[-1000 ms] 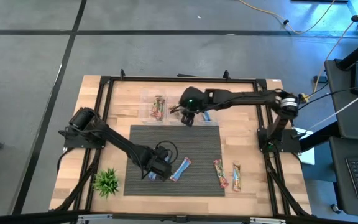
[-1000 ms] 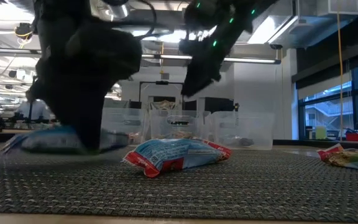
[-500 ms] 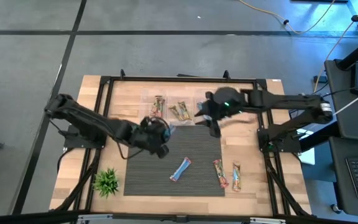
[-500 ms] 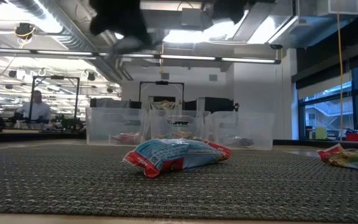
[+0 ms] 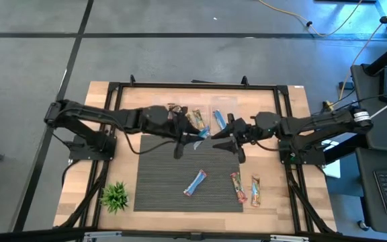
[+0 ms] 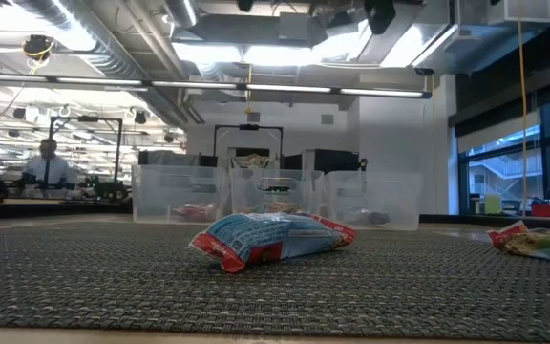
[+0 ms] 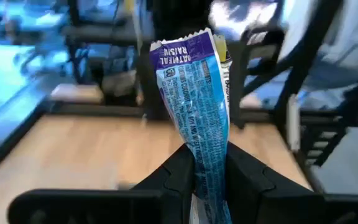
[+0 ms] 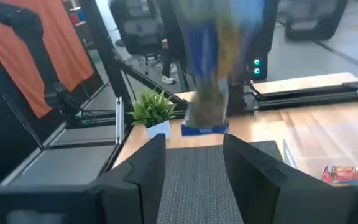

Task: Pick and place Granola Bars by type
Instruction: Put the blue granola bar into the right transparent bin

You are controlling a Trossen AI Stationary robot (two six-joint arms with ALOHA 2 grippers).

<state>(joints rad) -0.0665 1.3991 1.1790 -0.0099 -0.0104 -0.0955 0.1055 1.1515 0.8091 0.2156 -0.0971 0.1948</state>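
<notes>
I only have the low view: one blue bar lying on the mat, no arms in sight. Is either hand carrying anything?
Observer: Yes. The left hand is shut on a blue bar, pinched by one end.
Operator: And the right hand?
Observer: The right hand is open with nothing between its fingers; it faces the left hand above the far edge of the mat.
Operator: What lies past the bar I can see?
Observer: A red bar lies at the mat's right edge, and a tan bar lies just off the mat on bare wood.
</notes>
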